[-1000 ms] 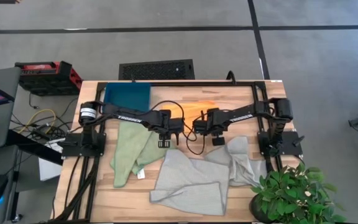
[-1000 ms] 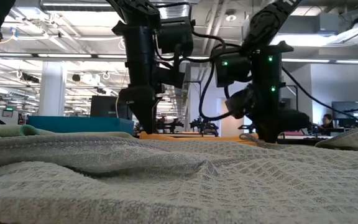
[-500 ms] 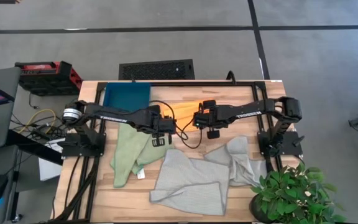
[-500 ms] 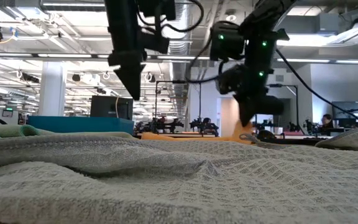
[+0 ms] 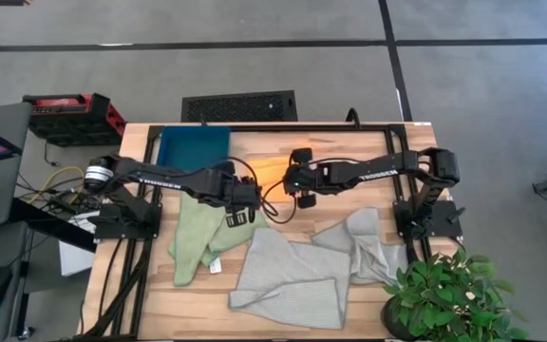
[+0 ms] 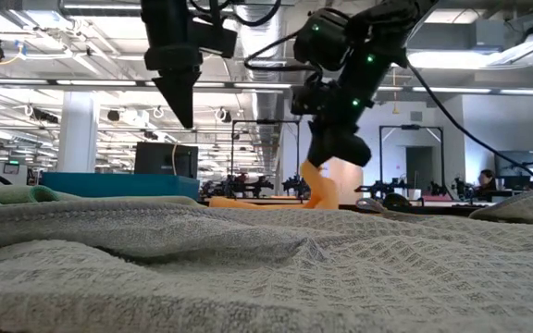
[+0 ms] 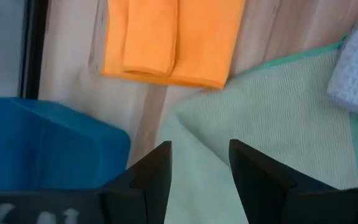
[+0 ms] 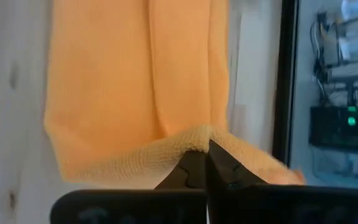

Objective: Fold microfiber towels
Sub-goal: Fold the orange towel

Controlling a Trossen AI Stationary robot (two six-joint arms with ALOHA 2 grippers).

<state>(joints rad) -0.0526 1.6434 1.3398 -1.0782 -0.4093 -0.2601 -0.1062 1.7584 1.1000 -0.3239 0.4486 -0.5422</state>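
- Jaws: right gripper pinched tight on an edge of the orange towel, lifting that edge off the wood; left gripper with fingers part open, holding nothing, hovering above the green towel.
- Table: wooden top filling the centre of the high view, with a black frame around the arms.
- Grey towels: two pale waffle-weave cloths, crumpled and overlapping, lower centre to lower right of the high view; in the low view they fill the whole foreground.
- Green towel: light green, loosely bunched, left of centre in the high view, its edge touching the grey cloth; small white tag at its lower edge.
- Orange towel in the high view: upper centre, mostly hidden under the two arms; in the low view a strip of it hangs from the right gripper down to the table.
- Teal tray: rigid rectangle, upper left part of the table, near the green towel.
- Potted plant: lower right corner, just beside the grey towels.
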